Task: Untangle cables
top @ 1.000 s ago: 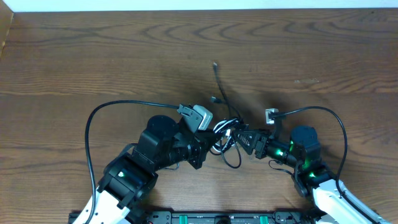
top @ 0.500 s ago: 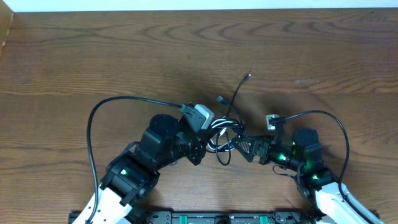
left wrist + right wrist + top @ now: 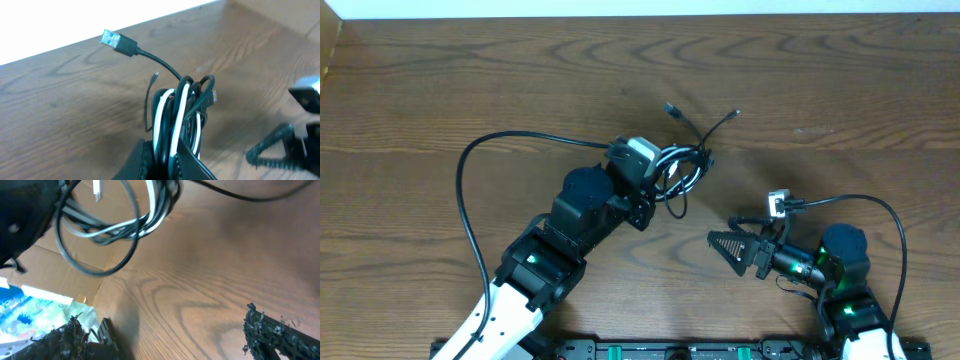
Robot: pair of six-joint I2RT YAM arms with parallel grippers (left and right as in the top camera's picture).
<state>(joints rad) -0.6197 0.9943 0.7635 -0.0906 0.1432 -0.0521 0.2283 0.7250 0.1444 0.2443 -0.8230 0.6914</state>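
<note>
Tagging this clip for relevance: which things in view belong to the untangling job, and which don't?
Job: cable bundle, black cords plus one white, clamped in left gripper; right gripper, open, empty.
Not the job: arms' own thick wires; table; cardboard.

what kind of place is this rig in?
Probably a robotics lab bench, not a home. A bare wood-grain table has a left arm and a right arm at its near edge, practice cables, and cardboard past the table.

Black and white cables, brown wood-grain table
</note>
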